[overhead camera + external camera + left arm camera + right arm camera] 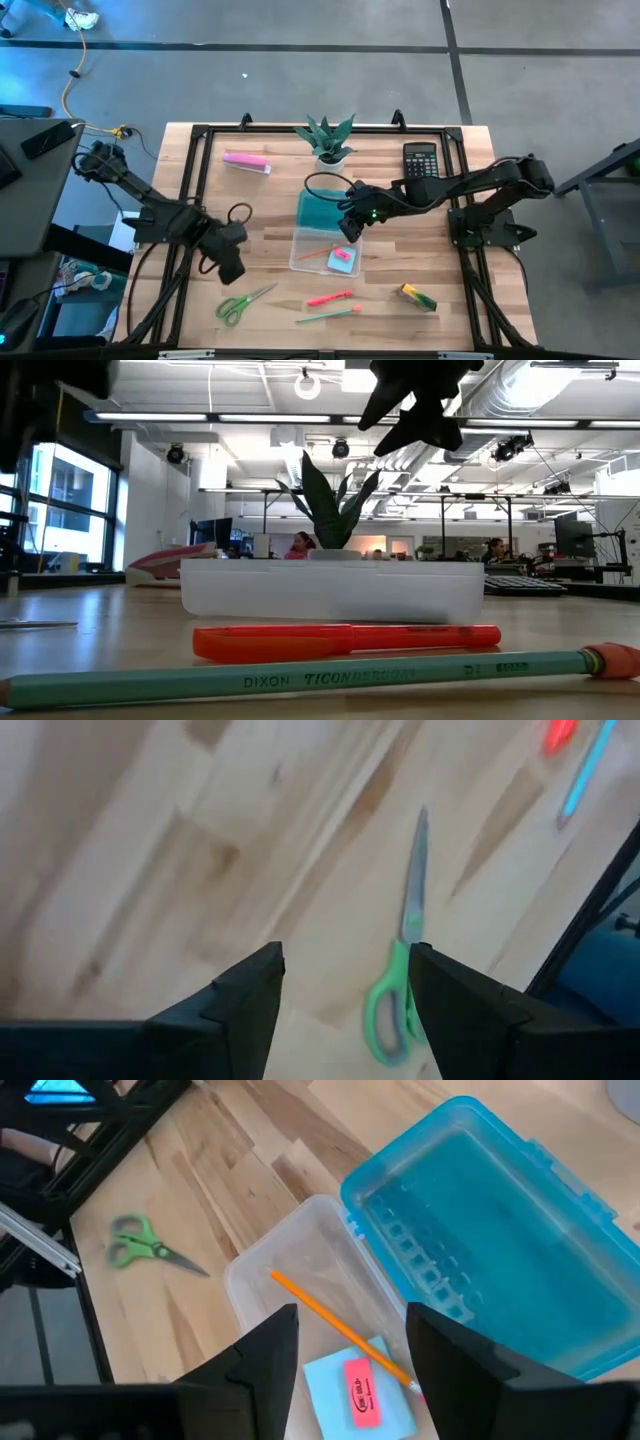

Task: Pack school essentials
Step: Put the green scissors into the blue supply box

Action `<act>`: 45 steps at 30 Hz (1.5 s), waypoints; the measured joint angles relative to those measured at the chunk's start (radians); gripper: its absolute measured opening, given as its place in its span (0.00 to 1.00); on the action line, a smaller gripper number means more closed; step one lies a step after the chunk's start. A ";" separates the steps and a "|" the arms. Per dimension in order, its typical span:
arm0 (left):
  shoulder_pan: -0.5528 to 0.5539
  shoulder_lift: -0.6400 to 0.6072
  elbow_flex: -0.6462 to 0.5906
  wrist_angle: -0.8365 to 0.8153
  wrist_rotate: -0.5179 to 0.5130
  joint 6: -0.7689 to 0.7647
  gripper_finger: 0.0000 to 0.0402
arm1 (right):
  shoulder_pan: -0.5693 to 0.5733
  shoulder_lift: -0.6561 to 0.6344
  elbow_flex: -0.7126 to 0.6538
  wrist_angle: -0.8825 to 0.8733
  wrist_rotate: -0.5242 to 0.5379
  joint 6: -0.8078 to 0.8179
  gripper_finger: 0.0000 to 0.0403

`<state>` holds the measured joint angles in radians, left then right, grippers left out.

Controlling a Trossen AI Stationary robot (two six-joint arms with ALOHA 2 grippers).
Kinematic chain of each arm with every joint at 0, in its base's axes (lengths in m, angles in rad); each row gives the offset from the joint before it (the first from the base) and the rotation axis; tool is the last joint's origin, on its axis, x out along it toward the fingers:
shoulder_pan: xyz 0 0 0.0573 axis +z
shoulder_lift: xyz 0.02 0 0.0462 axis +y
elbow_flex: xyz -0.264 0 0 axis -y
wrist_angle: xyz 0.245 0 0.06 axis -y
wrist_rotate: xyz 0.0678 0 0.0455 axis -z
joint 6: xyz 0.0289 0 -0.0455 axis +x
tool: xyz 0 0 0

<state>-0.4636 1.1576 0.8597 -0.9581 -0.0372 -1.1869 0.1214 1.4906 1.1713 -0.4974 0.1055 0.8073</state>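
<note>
In the clear box [322, 248] with its blue lid [322, 210] folded open I see the orange pencil [335, 1323], the light-blue note pad [345, 1390] and a pink eraser [362, 1393] on the pad, and my right tool [350, 229] hangs just above this box with its fingers apart, holding nothing. On the table [270, 200] lie the green scissors [241, 302], the red pen [329, 298], the green pencil [328, 315] and the yellow-green block [418, 297]. My left tool [232, 268] is released, just above the scissors.
</note>
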 joint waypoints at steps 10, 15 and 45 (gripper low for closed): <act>-0.226 0.034 -0.066 0.139 -0.024 -0.321 0.51 | -0.025 0.000 0.000 -0.012 -0.020 -0.044 0.44; -0.297 0.105 -0.066 0.188 -0.048 -0.385 0.51 | -0.023 0.000 0.000 -0.044 -0.053 -0.048 0.44; -0.377 0.404 0.060 0.289 0.003 -0.521 0.51 | -0.018 0.000 0.000 -0.125 -0.086 -0.075 0.44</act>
<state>-0.8408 1.5616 0.9198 -0.6688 -0.0342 -1.7081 0.1032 1.4906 1.1713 -0.6225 0.0193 0.7322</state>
